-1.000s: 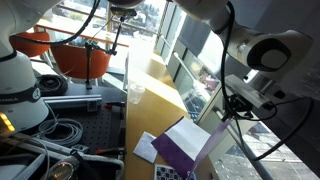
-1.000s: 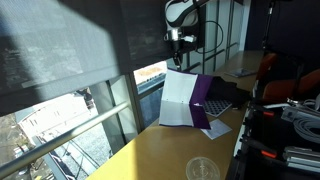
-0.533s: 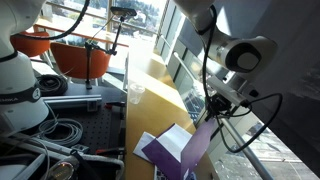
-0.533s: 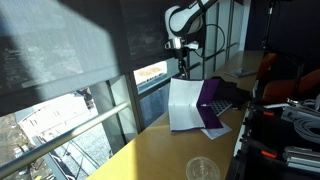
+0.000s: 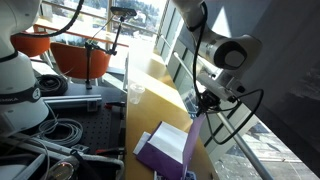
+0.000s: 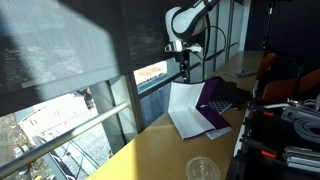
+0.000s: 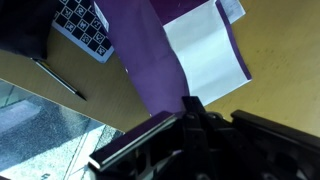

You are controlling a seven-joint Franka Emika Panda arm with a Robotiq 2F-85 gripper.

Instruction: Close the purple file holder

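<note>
The purple file holder lies on the wooden table, its base flat and its cover raised steeply over it. White sheets show inside in the wrist view and on the cover's near face. My gripper is at the cover's top edge, also seen in an exterior view. In the wrist view the fingers are closed together, with the purple cover edge running into them.
A checkerboard card and a pen lie beside the folder. A clear plastic cup stands near the table's front. The window runs along the table; cables and equipment lie on the other side.
The gripper has moved down and over the folder's base, and the cover has swung from a wide-open tilt to steeply upright over the base.
</note>
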